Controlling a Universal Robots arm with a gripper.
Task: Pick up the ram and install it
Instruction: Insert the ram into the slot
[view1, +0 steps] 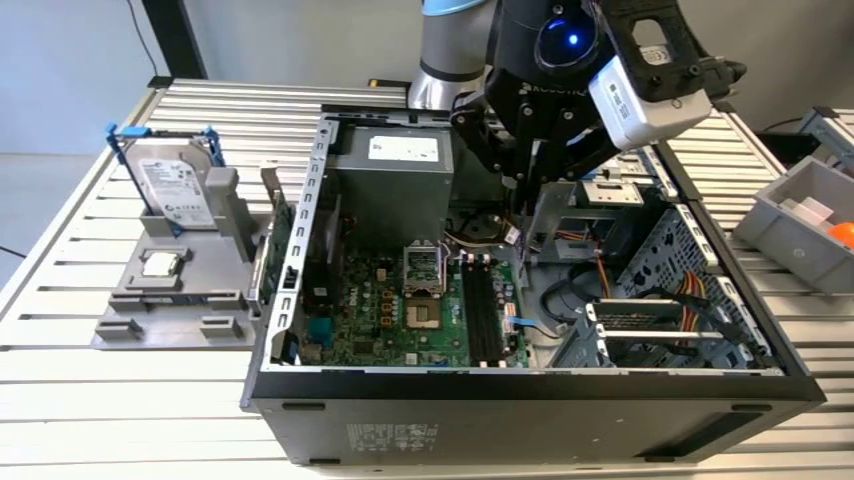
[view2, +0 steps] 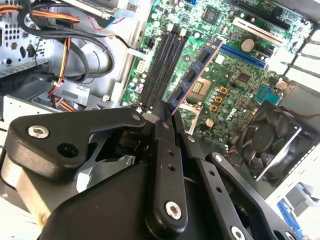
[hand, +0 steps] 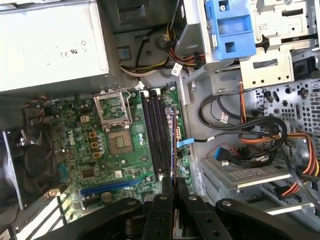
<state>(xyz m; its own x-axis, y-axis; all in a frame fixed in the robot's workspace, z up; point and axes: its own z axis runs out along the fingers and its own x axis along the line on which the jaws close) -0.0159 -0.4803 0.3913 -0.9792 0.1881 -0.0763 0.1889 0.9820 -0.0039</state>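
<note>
While the open computer case (view1: 287, 300) lay on the slatted table (view1: 80, 400), the scene ran like this across the exterior view. At that view's left stood a grey fixture (view1: 174, 300) holding a silver hard drive in a blue frame (view1: 171, 185), with a small processor chip (view1: 160, 264) seated lower on it. Next came the case wall and the green motherboard (view1: 380, 320), its empty CPU socket (view1: 420, 270) near the middle and the black memory slots (view1: 481, 310) just beyond. Above them hung the arm, its gripper (view1: 531, 195) lowered inside the case beside the grey power supply (view1: 394, 170). Further towards the view's right lay the drive cage and a bundle of orange and black cables (view1: 667, 300), then a grey bin (view1: 801, 215) on the table.

The gripper (view2: 165, 112) was closed on the ram (view2: 195, 75), pinching one end of the stick between its fingertips. In the second wrist view the stick ran edge-on out over the board, between the slots and the socket, above the board and not yet seated. In the first wrist view the closed fingers (hand: 170, 187) sat in line with the slots' near end.

My judgement: doing this step well meant keeping the stick parallel to a slot, matching its notch to the slot key, and pressing evenly, since a one-ended grip could let it tilt.
</note>
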